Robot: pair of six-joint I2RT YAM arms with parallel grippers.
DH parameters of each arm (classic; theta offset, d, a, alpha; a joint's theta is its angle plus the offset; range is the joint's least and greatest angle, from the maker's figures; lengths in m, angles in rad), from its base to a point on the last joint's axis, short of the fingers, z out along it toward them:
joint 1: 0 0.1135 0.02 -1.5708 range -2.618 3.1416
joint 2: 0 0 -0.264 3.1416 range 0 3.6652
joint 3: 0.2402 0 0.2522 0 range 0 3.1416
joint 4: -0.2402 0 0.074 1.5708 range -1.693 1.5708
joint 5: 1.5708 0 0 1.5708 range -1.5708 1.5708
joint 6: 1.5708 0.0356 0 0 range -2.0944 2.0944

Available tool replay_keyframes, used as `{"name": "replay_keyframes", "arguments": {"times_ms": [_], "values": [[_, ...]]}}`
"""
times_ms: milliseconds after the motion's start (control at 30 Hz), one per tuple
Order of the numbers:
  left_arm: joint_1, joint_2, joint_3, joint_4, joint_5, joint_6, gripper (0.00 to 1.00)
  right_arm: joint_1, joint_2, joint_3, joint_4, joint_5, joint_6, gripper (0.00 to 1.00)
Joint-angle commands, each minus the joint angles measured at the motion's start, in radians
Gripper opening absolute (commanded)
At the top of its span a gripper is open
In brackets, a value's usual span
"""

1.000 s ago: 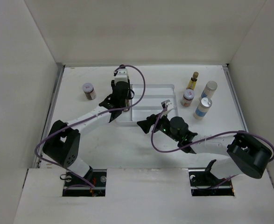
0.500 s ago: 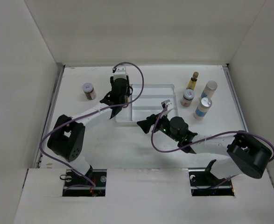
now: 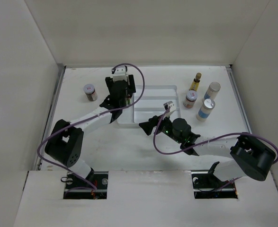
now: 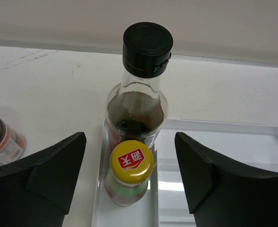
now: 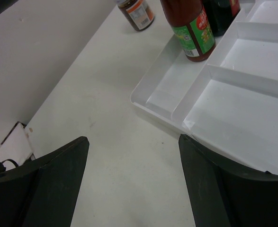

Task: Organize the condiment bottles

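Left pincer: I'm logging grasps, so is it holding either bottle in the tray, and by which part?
Nothing is held. The left pincer is open, its fingers clear of the yellow-capped red-green bottle and the black-capped clear glass bottle behind it.

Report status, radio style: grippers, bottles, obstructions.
Left gripper open, right gripper open, both empty. Black-capped bottle and yellow-capped bottle in tray; five others outside. Nothing in the way.

— How is the white surface [image 3: 129,156] enclosed?
— It is boxed in by a plain back wall [image 3: 148,28], a left wall [image 3: 20,71] and a right wall [image 3: 266,56]. Two openings [image 3: 86,179] are cut into the near ledge [image 3: 148,198].
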Motion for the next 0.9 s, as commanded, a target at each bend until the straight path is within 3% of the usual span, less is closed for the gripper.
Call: {"name": "replay_keyframes", "arguments": {"times_ms": [0, 200, 367, 633, 867], "values": [[-0.011, -0.130, -0.038, 0.060, -0.024, 0.003, 0.76, -0.004, -0.009, 0.008, 0.057, -0.012, 0.007, 0.84], [0.008, -0.338, -0.185, 0.056, -0.114, -0.017, 0.84, -0.004, -0.009, 0.007, 0.056, -0.012, 0.007, 0.84], [0.109, -0.369, -0.256, -0.035, -0.130, -0.124, 0.87, -0.005, -0.006, 0.007, 0.056, -0.013, 0.008, 0.84], [0.341, -0.157, -0.168, -0.085, -0.012, -0.243, 0.90, -0.004, -0.004, 0.007, 0.059, -0.013, 0.010, 0.89], [0.418, 0.038, -0.003, -0.111, 0.025, -0.243, 0.90, 0.006, 0.010, 0.022, 0.056, -0.035, -0.003, 0.90]]}}
